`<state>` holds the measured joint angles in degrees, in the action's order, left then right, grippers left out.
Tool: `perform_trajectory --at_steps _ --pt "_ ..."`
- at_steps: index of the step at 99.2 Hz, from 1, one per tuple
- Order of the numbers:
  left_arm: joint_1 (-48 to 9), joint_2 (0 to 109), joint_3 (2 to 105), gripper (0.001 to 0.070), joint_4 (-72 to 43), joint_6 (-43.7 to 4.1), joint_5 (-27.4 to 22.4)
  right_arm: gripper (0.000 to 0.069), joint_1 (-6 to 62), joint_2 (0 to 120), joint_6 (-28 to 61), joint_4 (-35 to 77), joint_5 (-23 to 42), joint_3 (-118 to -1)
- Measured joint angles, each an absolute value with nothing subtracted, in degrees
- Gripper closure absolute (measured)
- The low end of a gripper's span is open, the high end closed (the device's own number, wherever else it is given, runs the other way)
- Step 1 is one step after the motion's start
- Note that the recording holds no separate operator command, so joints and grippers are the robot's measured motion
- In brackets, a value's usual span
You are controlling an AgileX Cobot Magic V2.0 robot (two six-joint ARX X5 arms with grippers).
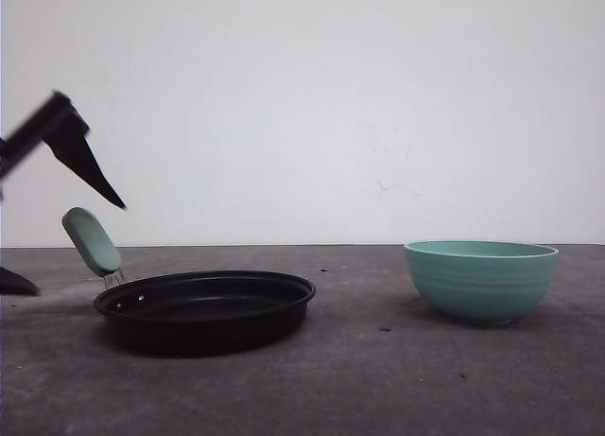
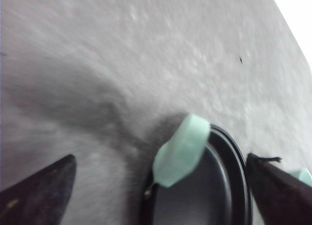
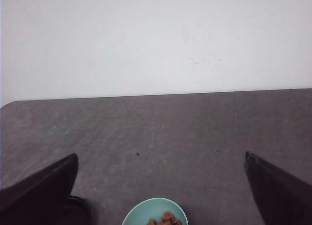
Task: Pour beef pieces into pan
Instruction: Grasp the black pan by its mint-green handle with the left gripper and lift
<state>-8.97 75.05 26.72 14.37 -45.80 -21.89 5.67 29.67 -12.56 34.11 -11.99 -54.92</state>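
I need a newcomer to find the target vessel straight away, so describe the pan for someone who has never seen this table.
On the grey table two vessels stand well apart: go to the one on the left side in the front view, below the left tool. That is the pan, shallow, wide and black, with a short mint-green handle sticking up at its left edge. Its neighbour, the teal bowl, is deeper and has no handle.

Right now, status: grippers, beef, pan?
Both grippers open, empty: left near mint-green pan handle, right above ribbed teal bowl. Reddish-brown beef pieces in bowl. Shallow black frying pan empty, unobstructed.
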Motion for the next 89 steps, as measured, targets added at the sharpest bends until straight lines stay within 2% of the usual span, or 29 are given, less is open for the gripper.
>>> perform_trajectory --at_steps 7,17,23,29,39,47,49,63,76,89 --pt "-9.54 79.44 26.72 0.0069 19.09 -46.85 -24.08 0.0009 5.67 29.67 -13.39 34.22 -11.99 -54.92" --pt "-10.09 84.29 26.76 0.0079 24.64 -49.30 -24.69 0.0009 5.67 29.65 -14.41 35.00 -12.03 -54.92" --pt "-10.26 86.24 27.24 0.0121 26.96 -50.52 -24.82 0.0009 5.67 29.67 -14.98 35.62 -12.03 -54.92" --pt "-10.31 88.16 27.38 0.0218 28.75 -51.07 -24.80 0.0009 5.67 29.65 -15.27 36.03 -12.03 -54.92" --pt "-10.31 89.30 27.38 0.0419 29.47 -51.59 -24.36 0.0009 5.67 29.65 -15.42 37.52 -12.19 -54.92" --pt "-10.41 89.30 27.38 0.0605 29.71 -51.72 -24.36 0.0009 5.67 29.67 -15.46 39.29 -12.19 -54.94" --pt "-10.41 89.30 27.38 0.0626 29.71 -51.68 -24.36 0.0009 5.67 29.67 -15.46 39.77 -12.12 -54.94" --pt "-10.50 88.23 27.29 0.0654 29.47 -51.64 -24.38 0.0009 5.67 30.39 -15.09 41.56 -11.94 -54.94" --pt "-11.35 81.89 27.22 0.0655 28.60 -51.07 -25.65 0.0011 5.67 34.20 -13.74 41.87 -11.79 -54.94" --pt "-13.13 73.73 27.64 0.0655 22.92 -50.78 -25.93 0.0057 5.67 42.28 -12.51 41.80 -11.81 -54.96"
